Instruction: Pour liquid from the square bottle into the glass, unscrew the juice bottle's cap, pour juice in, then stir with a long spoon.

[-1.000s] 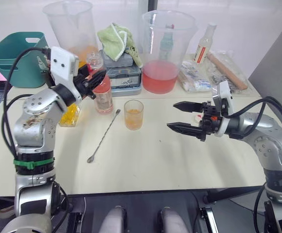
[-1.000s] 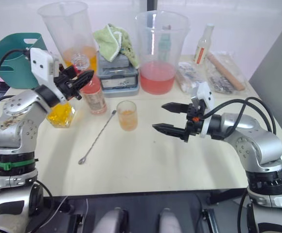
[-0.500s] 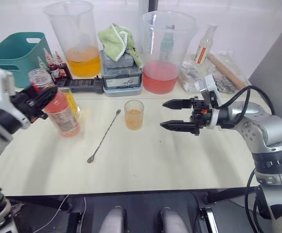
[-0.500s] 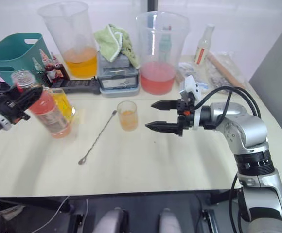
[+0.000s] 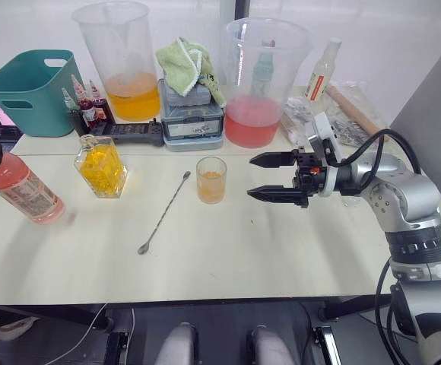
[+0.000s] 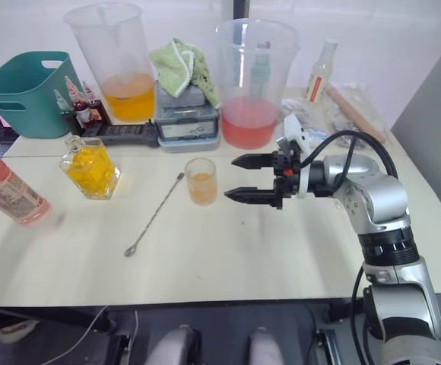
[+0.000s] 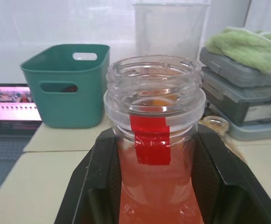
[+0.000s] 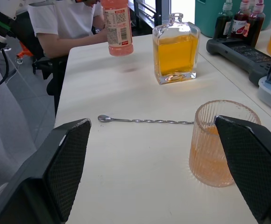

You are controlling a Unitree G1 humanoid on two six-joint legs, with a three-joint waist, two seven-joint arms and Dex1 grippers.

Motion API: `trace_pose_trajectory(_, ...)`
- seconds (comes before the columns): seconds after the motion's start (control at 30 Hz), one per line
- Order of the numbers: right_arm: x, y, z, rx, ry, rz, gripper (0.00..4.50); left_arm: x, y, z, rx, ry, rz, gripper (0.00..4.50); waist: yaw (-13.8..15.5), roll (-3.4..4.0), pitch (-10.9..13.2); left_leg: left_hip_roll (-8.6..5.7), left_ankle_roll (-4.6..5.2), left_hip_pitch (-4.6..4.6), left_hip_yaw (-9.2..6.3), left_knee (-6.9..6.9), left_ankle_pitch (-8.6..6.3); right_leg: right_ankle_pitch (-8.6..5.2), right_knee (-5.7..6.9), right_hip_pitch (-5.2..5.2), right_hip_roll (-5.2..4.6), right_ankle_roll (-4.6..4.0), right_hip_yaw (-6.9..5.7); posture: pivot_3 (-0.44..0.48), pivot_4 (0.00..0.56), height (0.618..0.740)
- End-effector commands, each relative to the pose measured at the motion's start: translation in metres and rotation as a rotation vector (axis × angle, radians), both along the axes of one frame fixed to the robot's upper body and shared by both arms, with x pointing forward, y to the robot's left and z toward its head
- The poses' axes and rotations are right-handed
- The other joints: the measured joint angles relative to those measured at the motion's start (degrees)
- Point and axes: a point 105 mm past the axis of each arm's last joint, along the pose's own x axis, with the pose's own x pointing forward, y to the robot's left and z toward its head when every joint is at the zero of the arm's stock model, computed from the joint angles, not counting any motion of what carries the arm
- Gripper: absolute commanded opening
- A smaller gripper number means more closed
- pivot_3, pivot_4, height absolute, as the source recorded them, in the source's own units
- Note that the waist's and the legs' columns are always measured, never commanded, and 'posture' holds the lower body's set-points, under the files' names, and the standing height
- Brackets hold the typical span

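My left gripper (image 7: pixel 156 186) is clamped round the neck of the tall pink-red plastic juice bottle (image 5: pixel 24 194), uncapped, upright at the table's far-left edge. My right gripper (image 5: pixel 270 177) hangs wide open just right of the small ribbed glass (image 5: pixel 210 179) holding orange liquid. The square amber bottle (image 5: pixel 100 166) stands left, with the twisted silver long spoon (image 5: pixel 164 213) lying between.

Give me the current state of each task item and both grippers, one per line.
square bottle: upright on table, uncapped, yellow liquid inside.
glass: upright, partly filled with orange liquid.
juice bottle: cap off, upright, held at the table's left edge.
long spoon: lying flat, untouched.
left gripper: shut on juice bottle.
right gripper: open, beside the glass.
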Motion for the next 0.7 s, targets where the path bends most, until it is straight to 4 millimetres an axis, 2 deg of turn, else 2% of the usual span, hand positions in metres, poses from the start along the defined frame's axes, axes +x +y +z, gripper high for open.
trace_pose_trajectory(0.03, -0.006, 0.000, 0.018, 0.030, -0.077, -0.014, 4.48, 0.009, 0.004, 0.029, 0.089, -0.096, 0.005, 1.49, 0.0, -0.01, 0.0, 0.01, 0.00, -0.02, 0.00, -0.01, 0.00, 0.00, 0.00, -0.03, 0.02, -0.01, -0.01, 0.000, 0.150, 0.740)
trace_pose_trajectory(0.37, -0.016, -0.007, 0.020, 0.055, -0.091, -0.081, 4.48, 0.058, 0.017, 0.021, 0.077, -0.118, 0.018, 1.49, -0.3, -0.16, 0.0, 0.00, 0.00, -0.15, 0.14, -0.15, 0.00, 0.04, 0.10, -0.37, -0.01, -0.06, 0.00, 0.000, 0.150, 0.740)
trace_pose_trajectory(0.47, -0.017, -0.009, 0.016, 0.035, -0.094, -0.104, 4.48, 0.068, 0.016, 0.018, 0.082, -0.118, 0.011, 1.49, -0.5, -0.29, -0.1, -0.02, -0.01, -0.45, 0.27, -0.15, 0.01, 0.12, 0.28, -0.86, 0.00, -0.15, -0.01, 0.000, 0.150, 0.740)
trace_pose_trajectory(0.7, -0.018, -0.013, 0.015, 0.028, -0.097, -0.125, 4.48, 0.078, 0.019, 0.007, 0.072, -0.105, 0.025, 1.49, -0.7, -0.32, -0.1, 0.01, 0.00, -0.47, 0.35, -0.15, 0.01, 0.12, 0.34, -0.94, 0.00, -0.16, -0.03, 0.000, 0.150, 0.740)
